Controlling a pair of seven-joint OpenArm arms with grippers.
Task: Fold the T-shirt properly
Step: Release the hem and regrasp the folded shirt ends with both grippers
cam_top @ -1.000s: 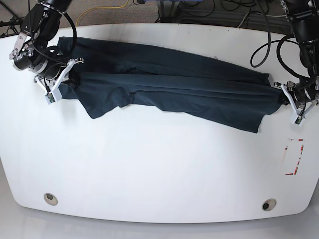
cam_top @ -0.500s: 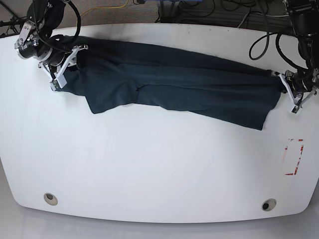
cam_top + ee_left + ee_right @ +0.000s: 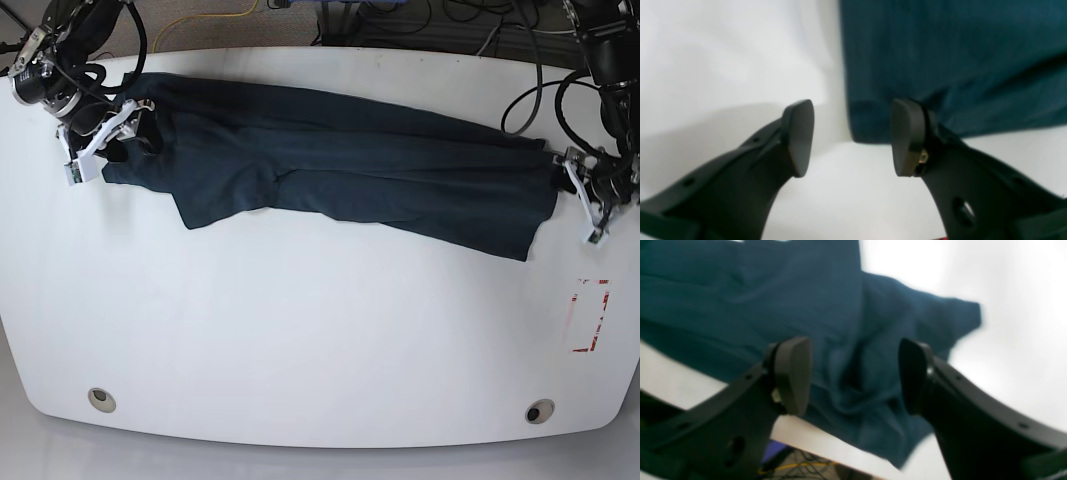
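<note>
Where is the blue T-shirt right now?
In the base view the T-shirt lies stretched across the far half of the white table, between the right gripper and left gripper.

The dark navy T-shirt (image 3: 350, 170) lies stretched into a long, wrinkled band across the far half of the white table (image 3: 300, 330), slanting from far left to nearer right, one sleeve flap hanging nearer.

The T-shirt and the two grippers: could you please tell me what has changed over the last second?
Both grippers have let go: the left gripper and right gripper are now open, with the T-shirt lying on the table. The shirt was first carried toward the table's far edge, and the right gripper backed off its end. The shirt remains stretched out lengthwise.
</note>
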